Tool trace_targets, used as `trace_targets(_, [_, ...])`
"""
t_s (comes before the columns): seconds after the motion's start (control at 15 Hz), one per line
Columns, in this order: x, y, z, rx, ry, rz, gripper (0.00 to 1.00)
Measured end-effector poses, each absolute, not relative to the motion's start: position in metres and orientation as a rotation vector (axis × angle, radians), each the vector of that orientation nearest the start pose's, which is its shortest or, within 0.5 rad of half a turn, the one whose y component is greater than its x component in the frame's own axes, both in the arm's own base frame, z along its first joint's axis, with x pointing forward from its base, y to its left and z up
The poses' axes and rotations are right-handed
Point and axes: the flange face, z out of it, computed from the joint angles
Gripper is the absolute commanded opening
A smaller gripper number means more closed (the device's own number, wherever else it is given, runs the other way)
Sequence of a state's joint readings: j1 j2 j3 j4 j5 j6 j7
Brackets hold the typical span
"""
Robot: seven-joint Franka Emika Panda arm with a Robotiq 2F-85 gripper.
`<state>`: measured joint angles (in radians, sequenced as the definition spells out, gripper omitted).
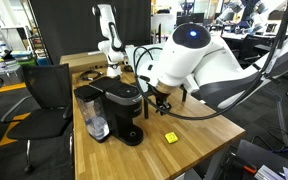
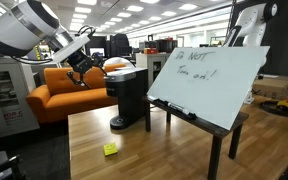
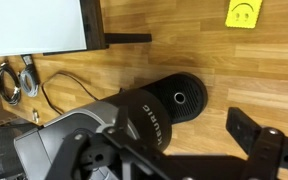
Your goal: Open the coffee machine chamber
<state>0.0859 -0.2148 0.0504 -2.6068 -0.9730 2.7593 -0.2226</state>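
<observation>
Coffee machine, chamber partly hidden beneath gripper, jaws spread wide.

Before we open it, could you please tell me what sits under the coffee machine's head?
Only the round drip base shows under the head of the coffee machine, with no cup on it. The inside of the chamber is hidden, because its lid is down.
</observation>
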Motion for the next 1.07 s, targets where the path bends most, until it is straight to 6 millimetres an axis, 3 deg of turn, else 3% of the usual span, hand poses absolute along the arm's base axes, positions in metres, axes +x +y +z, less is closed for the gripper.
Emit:
trace_targets(0.6, [0.433,0.084,0.357,1.947,1.642,0.575,1.00])
trace_targets(1.07, [0.431,0.084,0.363,1.916,1.684,0.673,1.00])
